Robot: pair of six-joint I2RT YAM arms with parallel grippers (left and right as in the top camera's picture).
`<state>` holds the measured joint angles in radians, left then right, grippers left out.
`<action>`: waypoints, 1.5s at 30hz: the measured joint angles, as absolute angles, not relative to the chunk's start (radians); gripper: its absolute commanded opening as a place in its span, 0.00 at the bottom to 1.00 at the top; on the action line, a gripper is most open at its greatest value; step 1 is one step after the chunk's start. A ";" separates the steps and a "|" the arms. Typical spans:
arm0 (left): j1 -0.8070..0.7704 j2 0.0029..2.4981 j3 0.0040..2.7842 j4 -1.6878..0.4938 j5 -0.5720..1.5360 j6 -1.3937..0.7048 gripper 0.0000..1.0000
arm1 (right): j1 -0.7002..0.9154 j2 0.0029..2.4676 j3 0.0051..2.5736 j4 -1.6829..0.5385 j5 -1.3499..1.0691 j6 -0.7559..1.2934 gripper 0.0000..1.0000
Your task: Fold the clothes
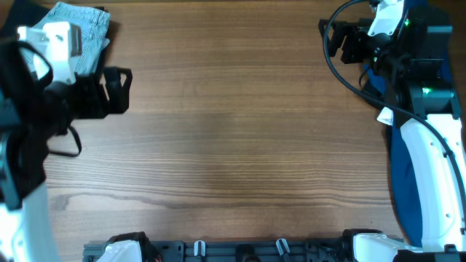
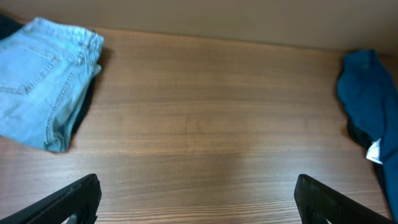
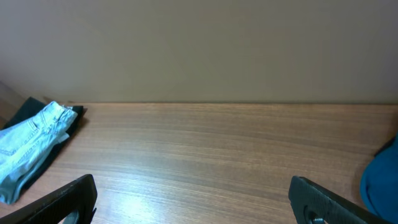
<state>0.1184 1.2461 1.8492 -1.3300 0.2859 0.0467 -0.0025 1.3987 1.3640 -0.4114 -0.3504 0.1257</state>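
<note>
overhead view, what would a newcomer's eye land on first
The wide wooden table, with the left gripper and right gripper open at its sides, holding nothing. Then the light-blue denim shorts, lying folded in the far left corner, and a dark blue cloth at the right edge.

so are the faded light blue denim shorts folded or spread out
Folded: the faded light-blue denim shorts sit as a compact bundle with stacked layers showing along the edge, on the wooden table.

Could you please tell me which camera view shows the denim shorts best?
The left wrist view: the denim shorts lie close and large, pocket and seams clear. Overhead, the left arm covers part of them. The right wrist view catches them small, at its left edge.
</note>
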 measured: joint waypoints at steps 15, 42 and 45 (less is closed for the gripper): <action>0.118 1.169 1.836 -1.299 0.286 0.047 1.00 | -0.002 1.401 1.364 -0.411 -0.350 0.126 1.00; 0.062 0.238 0.198 0.095 0.311 -0.047 1.00 | -0.002 1.402 1.364 -0.414 -0.350 0.126 1.00; 0.043 0.191 0.168 0.088 0.284 -0.048 1.00 | -0.002 1.402 1.364 -0.414 -0.350 0.126 1.00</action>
